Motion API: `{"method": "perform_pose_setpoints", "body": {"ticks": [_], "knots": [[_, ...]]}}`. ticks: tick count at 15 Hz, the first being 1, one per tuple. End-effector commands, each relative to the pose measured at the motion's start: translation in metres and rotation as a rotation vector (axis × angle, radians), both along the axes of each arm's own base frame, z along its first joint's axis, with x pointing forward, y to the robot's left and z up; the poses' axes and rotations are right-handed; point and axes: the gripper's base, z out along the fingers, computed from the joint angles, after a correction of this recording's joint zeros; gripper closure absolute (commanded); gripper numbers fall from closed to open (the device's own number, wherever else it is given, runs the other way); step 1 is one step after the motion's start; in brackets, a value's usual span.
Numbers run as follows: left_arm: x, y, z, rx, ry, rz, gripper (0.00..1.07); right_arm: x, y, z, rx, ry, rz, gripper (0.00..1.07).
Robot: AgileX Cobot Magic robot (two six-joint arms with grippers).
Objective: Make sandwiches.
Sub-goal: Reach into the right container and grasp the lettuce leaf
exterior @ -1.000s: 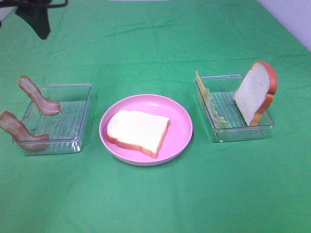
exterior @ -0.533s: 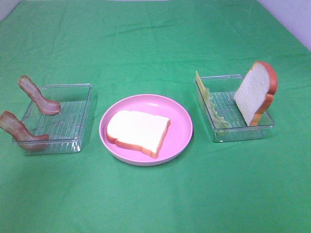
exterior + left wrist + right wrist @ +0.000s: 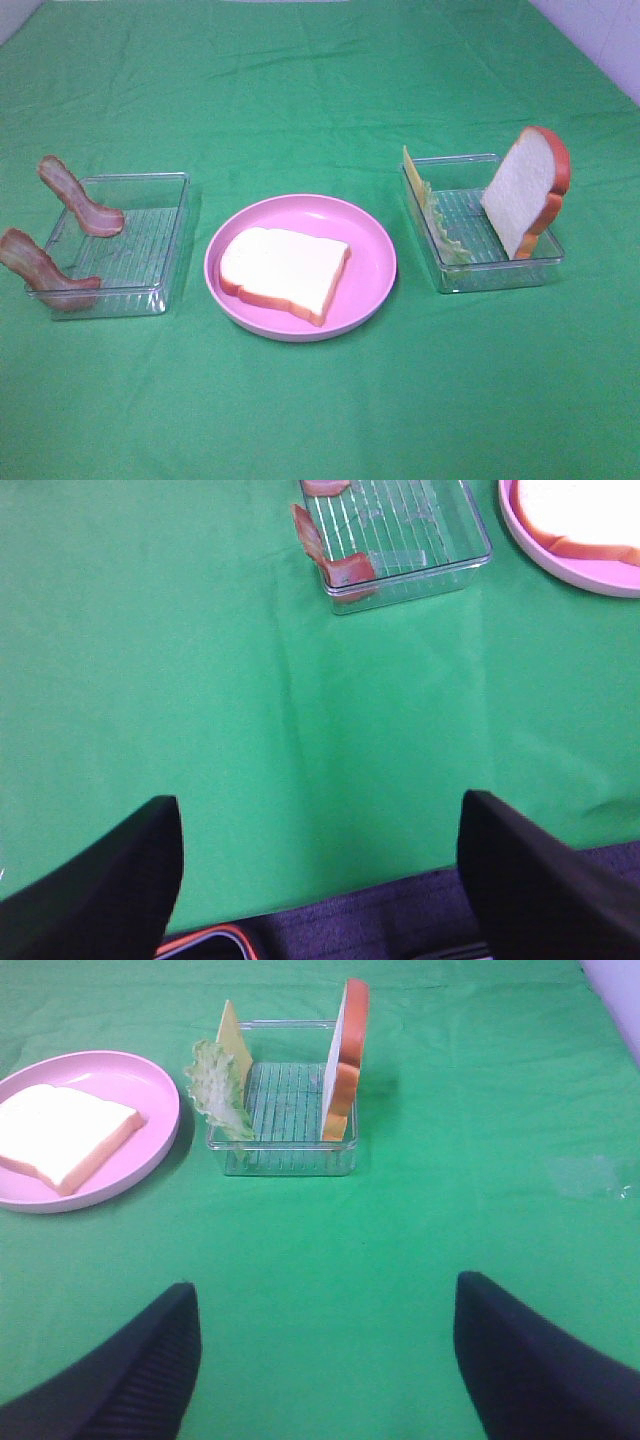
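One bread slice lies flat on the pink plate. A second bread slice stands upright in the right clear tray, with the lettuce leaf and the yellow cheese slice at that tray's left end. Two bacon strips lean over the left clear tray. Neither gripper shows in the exterior view. My left gripper is open and empty over bare cloth, well short of the bacon. My right gripper is open and empty, well short of the upright bread.
A green cloth covers the table. The plate stands between the two trays. In the left wrist view the cloth's edge and a dark surface lie close to the gripper. A pale wall shows at the back right.
A dark arm part at the exterior view's top left corner one second ago has gone out of view. The food, the plate and the trays have not moved.
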Motion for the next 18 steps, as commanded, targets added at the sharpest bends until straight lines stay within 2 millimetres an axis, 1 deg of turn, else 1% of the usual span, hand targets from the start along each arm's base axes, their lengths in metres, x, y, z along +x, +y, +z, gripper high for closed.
{"method": "perform_pose_setpoints", "body": {"ticks": [1, 3, 5, 7, 8, 10, 12, 13, 14, 16, 17, 18], "knots": [[-0.026, 0.009, -0.014, -0.014, -0.045, 0.001, 0.35, 0.001, 0.000, 0.001, -0.003, -0.012, -0.010, 0.39], [-0.048, 0.016, -0.021, -0.058, -0.192, 0.000, 0.35, 0.011, -0.001, 0.011, 0.000, -0.016, -0.019, 0.39], [-0.061, 0.020, -0.029, -0.073, -0.326, -0.022, 0.35, 0.033, -0.002, 0.023, 0.019, -0.067, -0.035, 0.39], [-0.051, 0.016, -0.041, -0.031, -0.253, -0.054, 0.35, 0.066, -0.003, 0.030, 0.042, -0.054, -0.054, 0.39], [-0.050, 0.015, -0.039, -0.025, -0.267, -0.060, 0.35, 0.073, -0.003, 0.031, 0.043, -0.045, -0.057, 0.39], [-0.046, 0.013, -0.037, -0.037, -0.326, -0.070, 0.35, 0.109, -0.004, 0.040, 0.058, 0.033, -0.066, 0.39], [-0.040, 0.011, -0.041, -0.048, -0.347, -0.077, 0.35, 0.146, -0.003, 0.051, 0.073, 0.128, -0.065, 0.39], [-0.040, 0.010, -0.041, -0.051, -0.347, -0.078, 0.35, 0.182, -0.002, 0.057, 0.086, 0.222, -0.049, 0.39], [-0.041, 0.009, -0.041, -0.070, -0.340, -0.087, 0.35, 0.201, 0.000, 0.058, 0.105, 0.282, -0.038, 0.39], [-0.041, 0.007, -0.041, -0.089, -0.335, -0.097, 0.35, 0.235, 0.007, 0.055, 0.140, 0.391, 0.029, 0.39], [-0.041, 0.007, -0.041, -0.088, -0.335, -0.096, 0.35, 0.243, 0.008, 0.054, 0.143, 0.418, 0.056, 0.39], [-0.041, 0.007, -0.041, -0.086, -0.336, -0.095, 0.35, 0.256, 0.012, 0.052, 0.167, 0.462, 0.102, 0.39]]}}
